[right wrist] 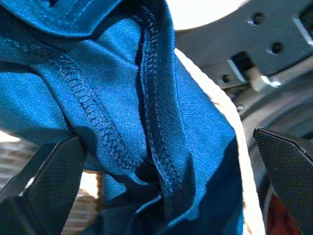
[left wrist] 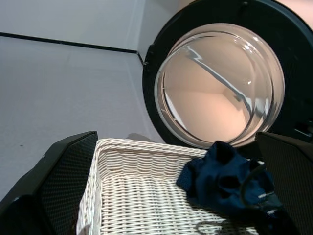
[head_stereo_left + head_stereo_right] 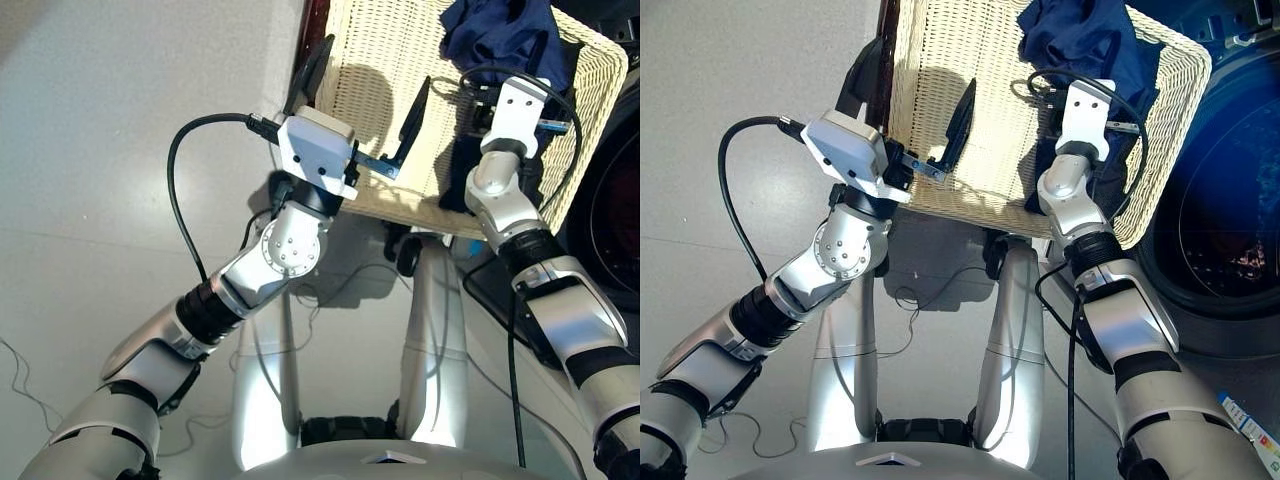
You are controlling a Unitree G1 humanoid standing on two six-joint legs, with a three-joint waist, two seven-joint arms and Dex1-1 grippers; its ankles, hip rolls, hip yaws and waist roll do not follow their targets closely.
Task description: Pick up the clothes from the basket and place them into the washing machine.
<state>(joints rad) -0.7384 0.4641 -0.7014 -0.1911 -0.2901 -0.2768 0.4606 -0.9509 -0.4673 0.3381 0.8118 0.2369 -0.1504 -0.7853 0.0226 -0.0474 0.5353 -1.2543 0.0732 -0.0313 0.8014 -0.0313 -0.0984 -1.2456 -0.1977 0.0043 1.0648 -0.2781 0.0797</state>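
Basket (image 3: 940, 110): cream wicker, in front of the washer (image 3: 1230, 230), whose glass door (image 2: 220, 83) stands open behind it. Navy garment (image 3: 1080, 40): crumpled in the basket's far right corner, against the rim. Black garment (image 3: 455, 175): partly visible below it, beside the right arm.

Left gripper (image 3: 365, 95): fingers spread apart, 1 outside the basket's left rim and 1 over the bare weave; nothing held.

Right gripper (image 1: 161, 196): down at the navy garment, its 2 fingers wide apart with the blue cloth lying between them; not clamped. A red patch shows inside the drum (image 3: 1250, 265).
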